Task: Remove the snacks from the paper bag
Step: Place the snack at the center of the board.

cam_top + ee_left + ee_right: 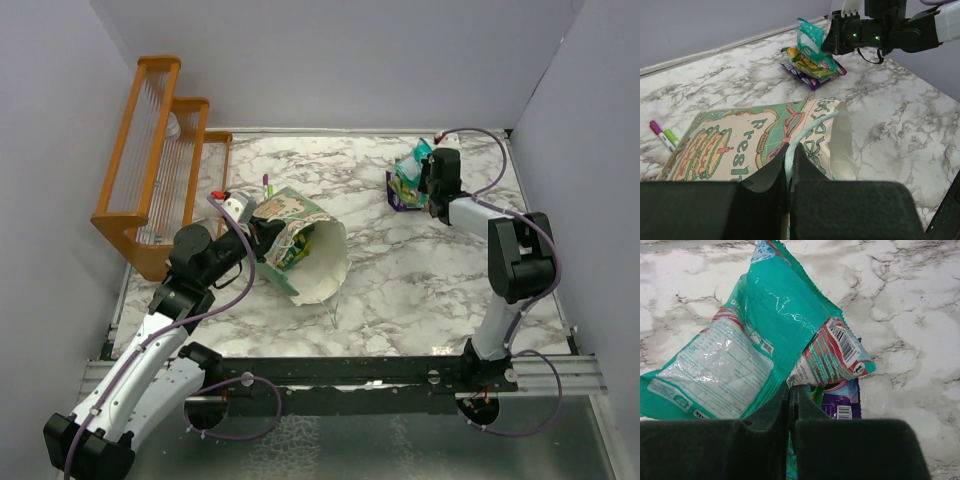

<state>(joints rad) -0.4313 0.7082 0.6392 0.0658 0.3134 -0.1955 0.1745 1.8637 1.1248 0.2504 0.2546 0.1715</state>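
Closed fingers of my left gripper (791,152) are pinching the paper bag (735,145) at its edge. It is lying sideways on the table (890,125), with its long axis diagonal and its mouth opening toward my near right. My right gripper (790,390) is clamping a teal snack (750,335) above the pile (403,190). Tugging the bag could tear it.

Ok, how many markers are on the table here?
2. The purple-capped marker and the green-capped marker lie side by side on the table beside the paper bag; the bag could hide others.
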